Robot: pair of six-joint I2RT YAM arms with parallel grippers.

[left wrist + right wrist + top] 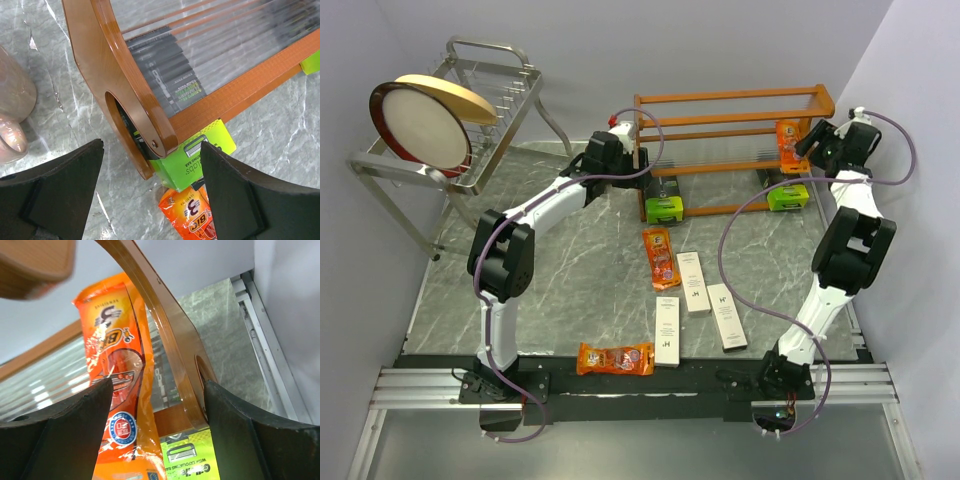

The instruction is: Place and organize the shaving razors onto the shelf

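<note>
The orange-brown shelf (730, 128) stands at the back of the table. One flat orange packet (787, 143) stands upright on its right end, seen close in the right wrist view (117, 360); my right gripper (809, 142) (159, 385) is open around it and the shelf's end panel (175, 340). My left gripper (637, 168) (152, 150) is open at the shelf's left end panel (125, 85), above a lime-green pack (197, 160) (664, 208). A second lime-green pack (787, 196) lies under the right end. Two orange packets (657, 257) (615, 358) and three white boxes (693, 282) (667, 330) (726, 316) lie on the table.
A silver wire rack (500, 100) holding a round plate (420, 122) stands at the back left. A mauve mug (12, 115) sits just left of the shelf's end. The right wall runs close to the right arm.
</note>
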